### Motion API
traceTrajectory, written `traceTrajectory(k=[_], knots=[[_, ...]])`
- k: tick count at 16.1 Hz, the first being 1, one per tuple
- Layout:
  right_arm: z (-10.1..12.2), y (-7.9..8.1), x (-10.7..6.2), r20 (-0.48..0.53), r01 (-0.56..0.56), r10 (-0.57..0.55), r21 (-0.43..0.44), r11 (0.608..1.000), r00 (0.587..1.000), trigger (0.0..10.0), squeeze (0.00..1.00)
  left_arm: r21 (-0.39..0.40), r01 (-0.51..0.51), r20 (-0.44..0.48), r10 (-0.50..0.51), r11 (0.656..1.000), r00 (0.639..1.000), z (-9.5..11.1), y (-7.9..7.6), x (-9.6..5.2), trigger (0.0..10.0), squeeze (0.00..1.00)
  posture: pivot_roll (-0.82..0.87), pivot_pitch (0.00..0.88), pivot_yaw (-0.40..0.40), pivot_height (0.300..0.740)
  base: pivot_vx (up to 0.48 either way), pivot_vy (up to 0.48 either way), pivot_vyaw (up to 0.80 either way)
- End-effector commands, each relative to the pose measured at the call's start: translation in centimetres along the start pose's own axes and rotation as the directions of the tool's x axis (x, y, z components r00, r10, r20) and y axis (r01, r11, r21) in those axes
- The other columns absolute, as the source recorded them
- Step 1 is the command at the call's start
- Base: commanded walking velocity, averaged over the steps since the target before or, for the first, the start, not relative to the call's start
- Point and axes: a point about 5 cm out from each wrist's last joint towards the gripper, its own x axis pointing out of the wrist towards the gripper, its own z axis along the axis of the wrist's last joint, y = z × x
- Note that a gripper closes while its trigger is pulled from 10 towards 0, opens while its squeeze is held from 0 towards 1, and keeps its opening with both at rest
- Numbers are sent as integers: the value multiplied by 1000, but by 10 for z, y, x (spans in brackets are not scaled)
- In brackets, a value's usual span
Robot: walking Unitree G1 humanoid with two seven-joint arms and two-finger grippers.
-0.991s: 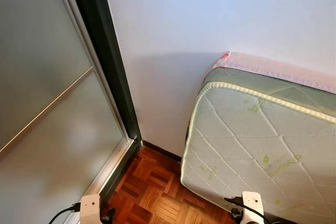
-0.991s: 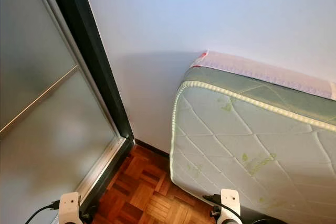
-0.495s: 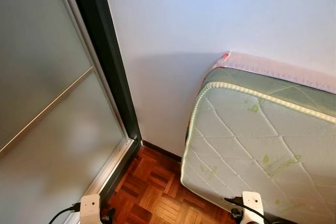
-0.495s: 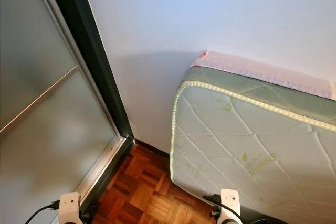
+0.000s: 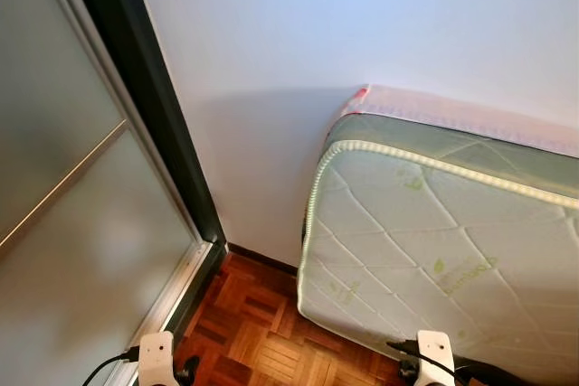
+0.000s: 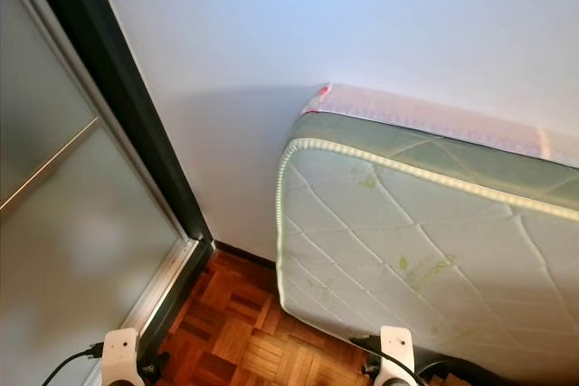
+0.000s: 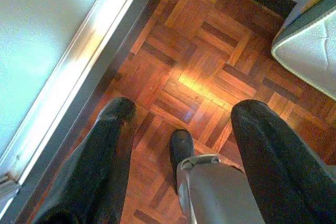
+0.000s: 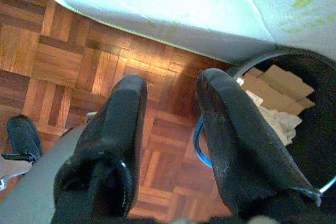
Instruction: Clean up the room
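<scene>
The black bin (image 8: 294, 114) holding cardboard and paper sits just beside the empty, parted right tool (image 8: 170, 95), nearer than the equally parted left tool (image 7: 181, 119).

Right gripper (image 8: 170, 90) fingers apart over parquet floor (image 8: 52, 56), mattress edge (image 8: 157, 9), black bin (image 8: 294, 114) holding cardboard scraps (image 8: 273, 85)

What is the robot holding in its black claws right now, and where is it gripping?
Nothing. Both the left gripper and right gripper hang open above the wooden parquet floor, with nothing between their fingers.
</scene>
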Motion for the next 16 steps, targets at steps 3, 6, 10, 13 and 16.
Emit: traceTrajectory(k=[3,6,10,13,16], knots=[[15,-21,3,-37,-50,55,117,992,998,10000,0,45,69,-185,-59,997,981,-9,-16,4,10000,0,29,0,-14,740,0,0,0],[14,-20,3,-41,-52,58,130,990,997,10000,0,36,64,-184,-56,997,981,-9,-15,4,10000,0,30,0,-13,740,0,0,-263],[13,-20,3,-49,-60,66,118,991,997,10000,0,28,59,-185,-53,998,981,-9,-15,4,10000,0,30,0,-13,740,0,0,-788],[13,-20,3,-51,-61,67,115,992,996,10000,0,39,62,-185,-54,997,981,-9,-15,4,10000,0,28,0,-14,740,0,0,-788],[13,-20,3,-52,-63,69,114,992,996,10000,0,52,58,-183,-48,997,982,-9,-14,4,10000,0,26,0,-13,740,0,0,-788]])
